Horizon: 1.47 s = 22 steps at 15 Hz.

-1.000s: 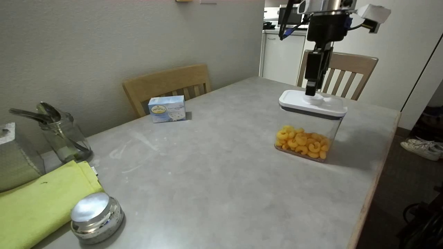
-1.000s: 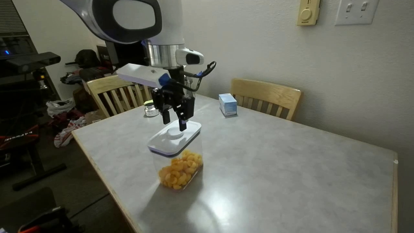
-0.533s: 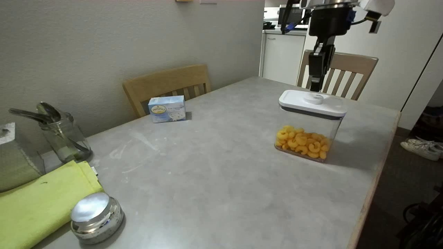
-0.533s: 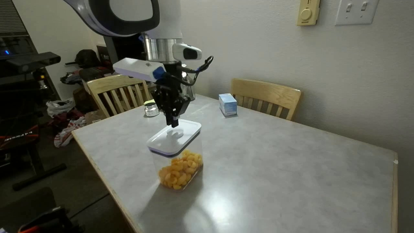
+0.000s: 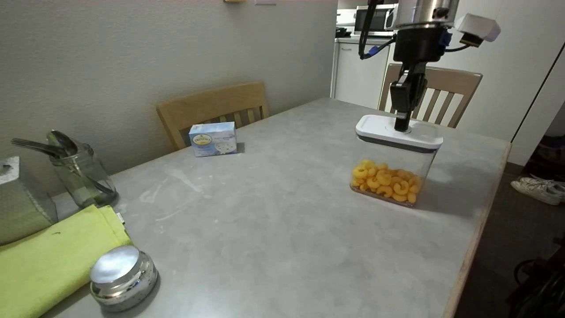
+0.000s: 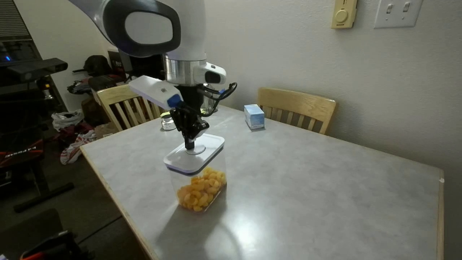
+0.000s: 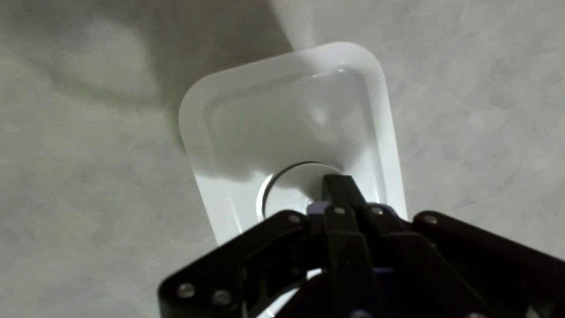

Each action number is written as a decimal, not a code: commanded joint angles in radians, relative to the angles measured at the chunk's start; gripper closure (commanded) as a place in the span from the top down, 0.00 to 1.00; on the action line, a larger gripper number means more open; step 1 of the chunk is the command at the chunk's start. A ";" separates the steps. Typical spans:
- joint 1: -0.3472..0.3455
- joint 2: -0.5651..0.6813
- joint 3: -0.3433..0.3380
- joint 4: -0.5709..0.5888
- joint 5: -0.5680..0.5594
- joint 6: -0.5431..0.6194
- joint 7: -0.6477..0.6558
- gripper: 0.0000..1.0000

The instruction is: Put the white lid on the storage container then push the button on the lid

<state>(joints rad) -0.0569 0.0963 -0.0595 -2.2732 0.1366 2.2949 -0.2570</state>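
The white lid (image 5: 373, 125) lies flat on top of the clear storage container (image 5: 388, 152), which holds yellow-orange pasta pieces. The round button (image 7: 289, 190) at the lid's centre looks pressed down, about level with the lid around it. My gripper (image 7: 339, 179) is shut with nothing between its fingers. It points straight down, and in both exterior views its tips touch the button, toward one edge of it. In the wrist view the gripper hides part of the button and the near end of the lid.
A blue tea box (image 5: 214, 139) stands toward the wall. A shiny metal tin (image 5: 123, 278), a yellow cloth (image 5: 62, 260) and a glass jar with cutlery (image 5: 86, 176) are at the table's far end from the container. Wooden chairs (image 6: 297, 108) stand against the table.
The gripper's fingers have come together. The arm rose slightly, then came down onto the button. The button stood raised before and is now sunk level with the lid.
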 commanded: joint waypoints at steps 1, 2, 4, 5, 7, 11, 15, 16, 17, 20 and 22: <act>-0.021 0.049 0.007 -0.015 0.077 0.055 -0.047 0.00; -0.023 0.055 0.009 -0.015 0.096 0.060 -0.055 0.00; -0.025 0.073 0.013 -0.012 0.135 0.069 -0.074 0.00; -0.024 0.082 0.014 -0.011 0.147 0.073 -0.077 0.00; -0.023 0.086 0.014 -0.007 0.151 0.067 -0.078 0.00; -0.024 0.031 0.000 -0.023 0.091 0.056 -0.036 0.00; -0.028 0.026 -0.007 -0.039 0.070 0.069 -0.024 0.00; -0.030 0.026 -0.009 -0.046 0.077 0.078 -0.027 0.00; -0.032 0.026 -0.009 -0.052 0.086 0.088 -0.034 0.00; -0.035 0.021 -0.010 -0.061 0.099 0.111 -0.039 0.00; -0.037 0.016 -0.010 -0.066 0.099 0.129 -0.043 0.00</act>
<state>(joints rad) -0.0778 0.1052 -0.0703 -2.2890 0.2320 2.3580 -0.2819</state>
